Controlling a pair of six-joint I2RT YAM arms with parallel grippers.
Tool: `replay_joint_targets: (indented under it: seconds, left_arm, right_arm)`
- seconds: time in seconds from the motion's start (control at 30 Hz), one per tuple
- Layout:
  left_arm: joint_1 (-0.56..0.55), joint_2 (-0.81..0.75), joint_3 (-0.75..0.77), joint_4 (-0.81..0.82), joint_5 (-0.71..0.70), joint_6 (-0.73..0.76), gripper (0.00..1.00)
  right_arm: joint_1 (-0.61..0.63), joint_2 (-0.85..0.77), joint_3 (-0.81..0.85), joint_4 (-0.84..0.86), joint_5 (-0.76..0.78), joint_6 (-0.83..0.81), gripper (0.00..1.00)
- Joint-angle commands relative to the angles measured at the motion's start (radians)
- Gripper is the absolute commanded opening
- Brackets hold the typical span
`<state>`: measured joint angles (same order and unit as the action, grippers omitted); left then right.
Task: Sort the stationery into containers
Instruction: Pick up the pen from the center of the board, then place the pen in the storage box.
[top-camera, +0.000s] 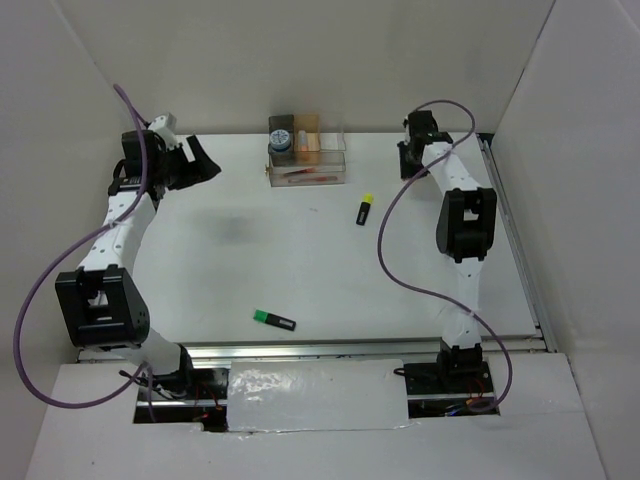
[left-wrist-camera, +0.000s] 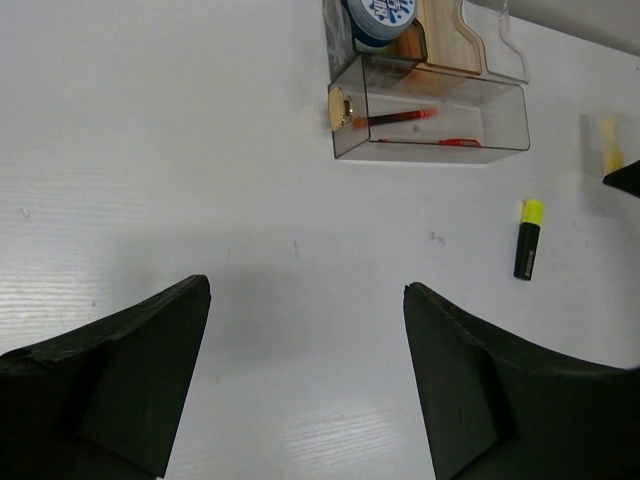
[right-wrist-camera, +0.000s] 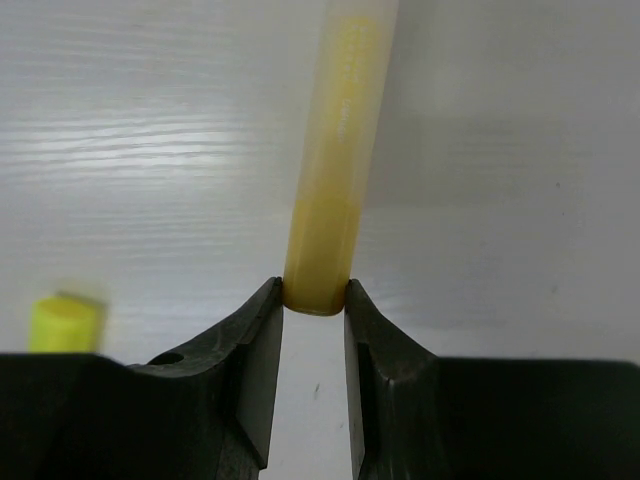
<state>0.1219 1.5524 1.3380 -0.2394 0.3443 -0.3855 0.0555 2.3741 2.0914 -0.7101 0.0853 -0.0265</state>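
Your right gripper (right-wrist-camera: 314, 300) pinches the pale yellow stick (right-wrist-camera: 338, 150) by its very tip, right of the organiser (top-camera: 338, 152) — it may swing or slip out in transit — while your left gripper (left-wrist-camera: 307, 292) gapes empty.

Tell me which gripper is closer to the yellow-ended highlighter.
Right. The right gripper, holding the pale yellow stick, is just beyond the yellow-ended highlighter, slightly to its right. The left gripper, open, is far off to its left.
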Motion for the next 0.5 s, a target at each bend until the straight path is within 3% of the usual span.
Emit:
replay_joint_targets:
  seconds: [0.0,0.2,0.47]
  left_arm:
    - [-0.008,-0.069,-0.031,0.063,0.01,0.039,0.9]
    - [-0.004,-0.106,-0.086,0.071,0.001,0.048,0.9]
    - [-0.001,-0.129,-0.138,0.124,0.018,0.023,0.91]
  right_arm:
    - [0.079,-0.173,0.071,-0.014,-0.029,-0.033,0.0]
    - [0.223,-0.184,0.212,-0.04,-0.029,-0.015,0.0]
    - [0.391,-0.078,0.32,0.11,0.005,0.025,0.0]
